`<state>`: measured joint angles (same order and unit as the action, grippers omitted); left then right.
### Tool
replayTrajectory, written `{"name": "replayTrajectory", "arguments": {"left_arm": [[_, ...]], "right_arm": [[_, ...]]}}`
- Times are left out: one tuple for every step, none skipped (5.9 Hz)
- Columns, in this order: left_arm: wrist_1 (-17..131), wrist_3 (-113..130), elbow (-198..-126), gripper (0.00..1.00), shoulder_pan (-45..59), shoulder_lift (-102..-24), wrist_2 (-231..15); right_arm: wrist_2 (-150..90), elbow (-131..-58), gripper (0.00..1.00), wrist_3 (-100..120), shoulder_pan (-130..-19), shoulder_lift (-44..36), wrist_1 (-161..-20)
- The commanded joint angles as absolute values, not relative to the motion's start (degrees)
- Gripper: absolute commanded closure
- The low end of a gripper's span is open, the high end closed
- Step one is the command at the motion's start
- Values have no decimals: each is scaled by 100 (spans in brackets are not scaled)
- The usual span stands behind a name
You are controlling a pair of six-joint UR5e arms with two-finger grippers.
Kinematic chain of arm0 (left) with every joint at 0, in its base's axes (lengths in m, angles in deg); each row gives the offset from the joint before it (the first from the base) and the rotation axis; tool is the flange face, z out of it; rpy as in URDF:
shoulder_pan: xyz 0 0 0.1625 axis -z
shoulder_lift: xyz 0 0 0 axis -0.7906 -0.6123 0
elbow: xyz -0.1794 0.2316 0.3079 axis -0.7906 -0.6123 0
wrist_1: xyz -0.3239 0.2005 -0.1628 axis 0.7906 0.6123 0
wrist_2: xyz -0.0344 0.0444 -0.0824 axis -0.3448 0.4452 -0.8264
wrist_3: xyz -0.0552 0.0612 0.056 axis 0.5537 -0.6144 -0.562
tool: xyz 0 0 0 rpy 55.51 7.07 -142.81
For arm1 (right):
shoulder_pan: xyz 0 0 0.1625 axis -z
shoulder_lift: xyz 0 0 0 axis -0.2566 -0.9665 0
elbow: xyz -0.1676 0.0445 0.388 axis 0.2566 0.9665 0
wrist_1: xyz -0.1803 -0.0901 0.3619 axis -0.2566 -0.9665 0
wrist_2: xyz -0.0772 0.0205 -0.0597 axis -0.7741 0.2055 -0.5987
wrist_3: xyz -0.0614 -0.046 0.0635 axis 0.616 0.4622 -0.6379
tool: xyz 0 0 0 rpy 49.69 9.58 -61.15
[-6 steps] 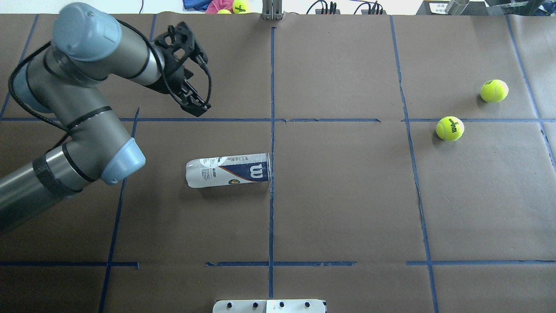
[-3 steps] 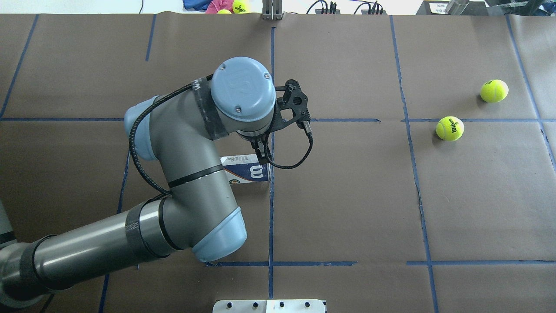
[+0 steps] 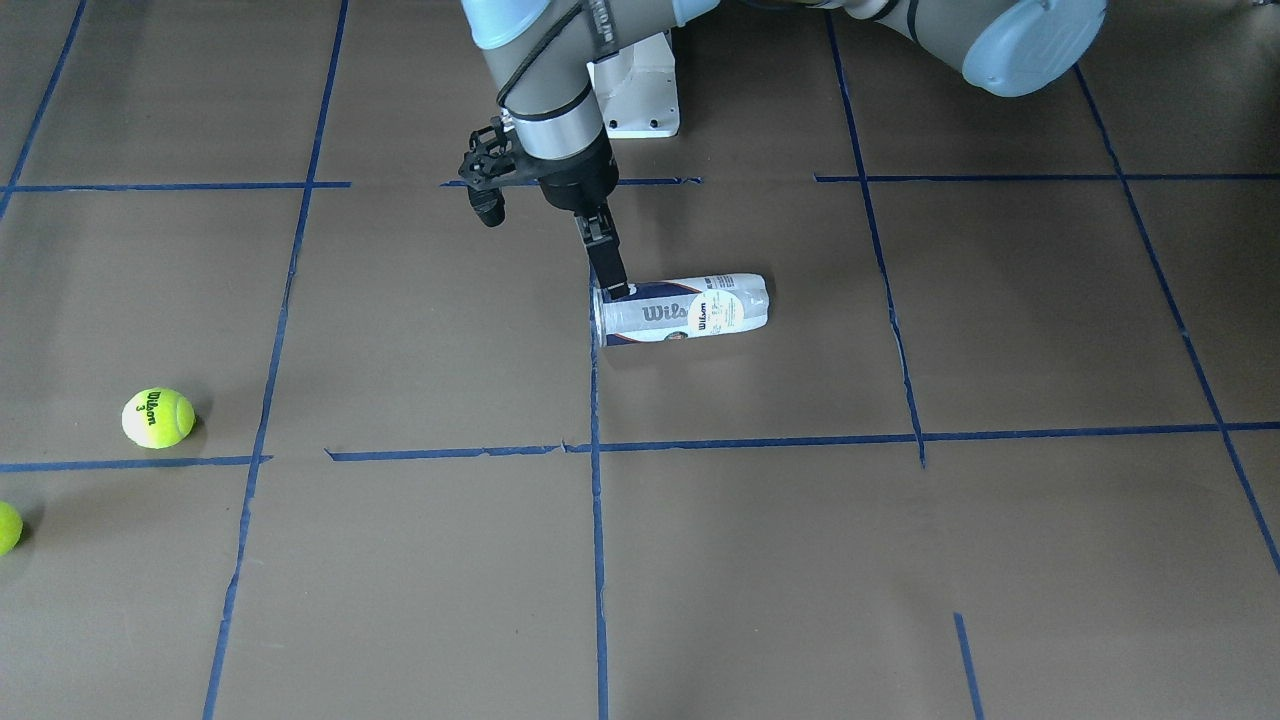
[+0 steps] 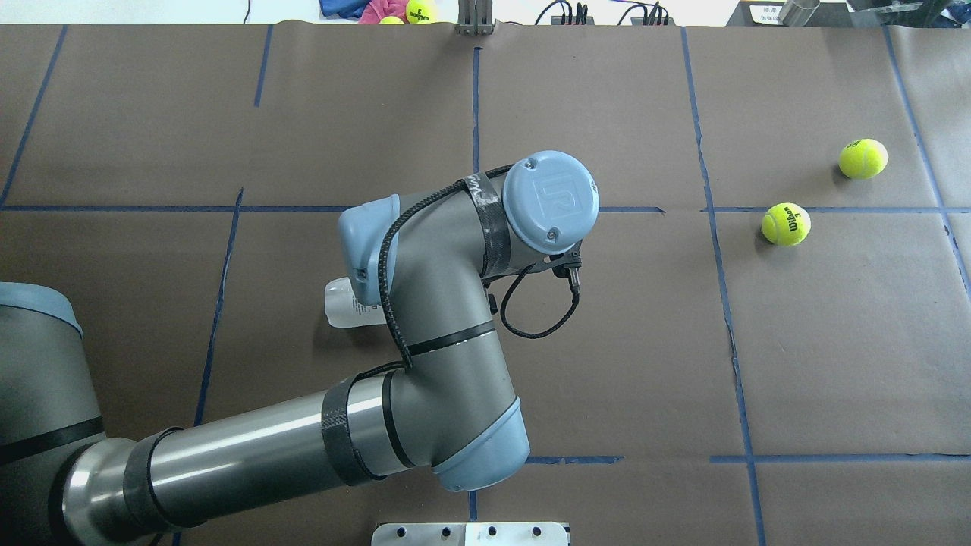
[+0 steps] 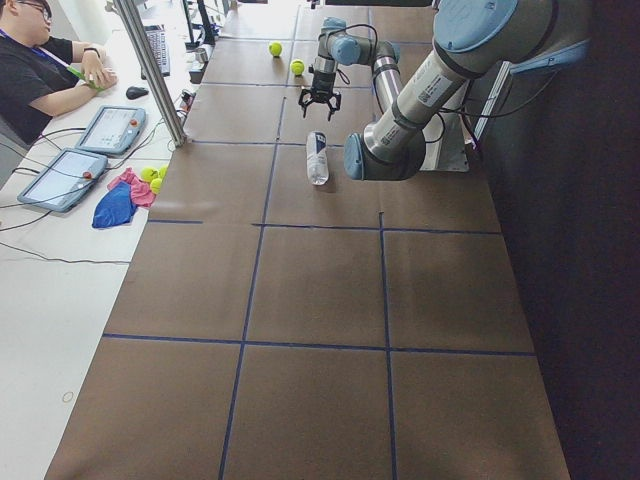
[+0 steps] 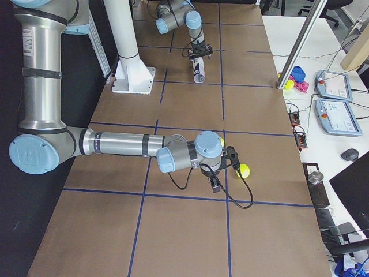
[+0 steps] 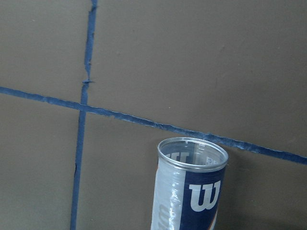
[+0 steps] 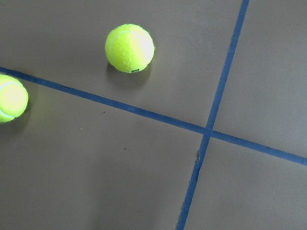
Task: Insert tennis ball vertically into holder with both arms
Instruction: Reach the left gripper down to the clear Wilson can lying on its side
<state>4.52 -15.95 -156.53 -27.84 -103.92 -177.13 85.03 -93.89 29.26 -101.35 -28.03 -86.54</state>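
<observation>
Though L arm (image 4: 440, 334) hides can (image 4: 337, 311) overhead, wrist cam shows it

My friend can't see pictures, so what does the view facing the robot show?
A clear tennis-ball can lies on its side on a brown table with blue tape lines, and the left gripper is open well above it. Two yellow tennis balls sit far off at the picture's left edge.
</observation>
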Motion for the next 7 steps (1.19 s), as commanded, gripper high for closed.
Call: {"name": "replayTrajectory", "arguments": {"left_arm": [[589,-1609,-15277,0,-2842,-10405,-17673],[869,-1609,-15059,0,-2843,-10396,-17673],[1124,-1565,-14874,0,-2843,-10362,-17673],[1396,-1574,-14707,0,-2843,-10292,-17673],[1399,-1600,-14661,0,-2843,-10282,-17682],[1416,-1600,-14652,0,-2869,-10265,-17682],[1582,-1600,-14643,0,-2869,-10151,-17682]], "right_arm": [[8503,-9388,0,2931,-10135,-2803,-8654],[8503,-9388,0,2931,-10135,-2803,-8654],[8503,-9388,0,2931,-10135,-2803,-8654],[8503,-9370,0,2931,-10135,-2803,-8662],[8503,-9370,0,2931,-10135,-2803,-8662],[8503,-9361,0,2931,-10135,-2803,-8662],[8503,-9361,0,2931,-10135,-2803,-8662]]}}
